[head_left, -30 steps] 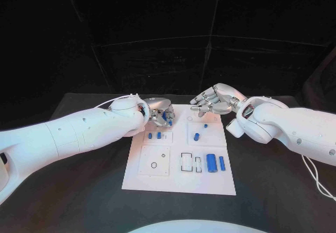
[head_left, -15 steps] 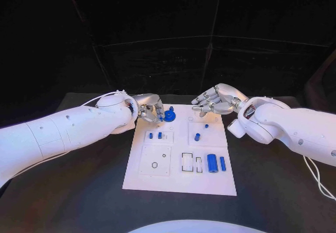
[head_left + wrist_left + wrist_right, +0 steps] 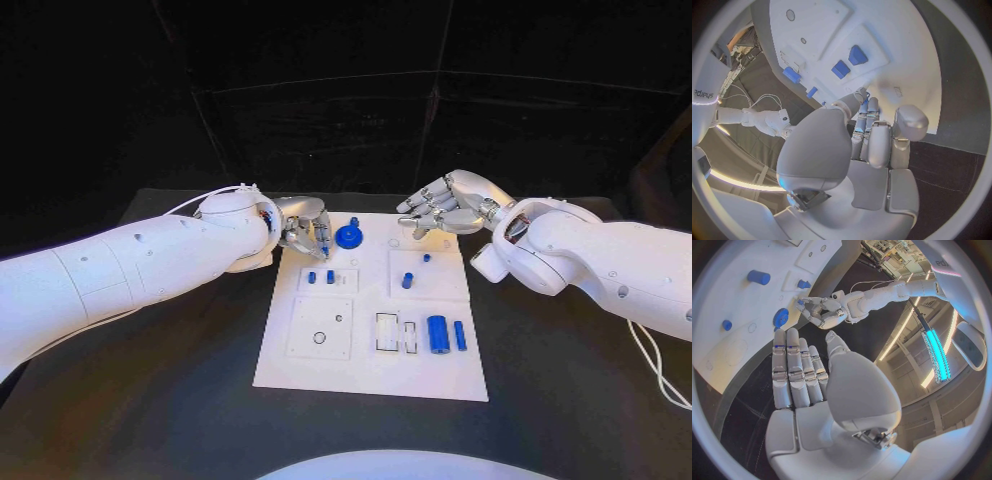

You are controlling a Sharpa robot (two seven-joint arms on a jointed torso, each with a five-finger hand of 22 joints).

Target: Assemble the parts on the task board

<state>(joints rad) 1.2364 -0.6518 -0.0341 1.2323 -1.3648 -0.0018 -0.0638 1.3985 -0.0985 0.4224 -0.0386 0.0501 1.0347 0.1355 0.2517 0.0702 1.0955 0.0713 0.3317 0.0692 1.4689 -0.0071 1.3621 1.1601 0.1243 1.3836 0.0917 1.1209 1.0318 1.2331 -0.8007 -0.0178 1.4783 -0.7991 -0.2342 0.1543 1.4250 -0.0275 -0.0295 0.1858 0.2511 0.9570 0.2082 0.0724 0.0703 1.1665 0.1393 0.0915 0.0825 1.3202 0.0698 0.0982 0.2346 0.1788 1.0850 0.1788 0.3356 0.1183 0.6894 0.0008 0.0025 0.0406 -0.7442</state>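
On the white task board (image 3: 368, 375), the near end is bare white. Just beyond it, a row of recesses crosses the plate: at about 9 o'clock from the board's middle a square panel (image 3: 319, 330) with a small ring and a dot, and at 3 o'clock two outlined slots beside a thick blue cylinder (image 3: 436, 334) and a thinner blue pin (image 3: 459, 336), lying side by side without touching. Farther on, two small blue pegs (image 3: 320, 277) stand in the left panel, and a short blue piece (image 3: 407, 281) with a smaller blue stud (image 3: 426, 258) past it sits in the right panel. At the board's far end, toward 11 o'clock, a round blue disc part (image 3: 349, 236) stands on the plate.

The left hand (image 3: 306, 232) hangs just beside that disc at its 9 o'clock side, fingers curled toward it; from the head view and the left wrist view I cannot tell whether the fingertips touch or pinch it. The right wrist view shows the disc (image 3: 781, 318) lying on the board with the left hand (image 3: 820, 311) close alongside.

The right hand (image 3: 450, 208) hovers above the far right corner, at about 1 o'clock, holding nothing, its fingers apart and extended.
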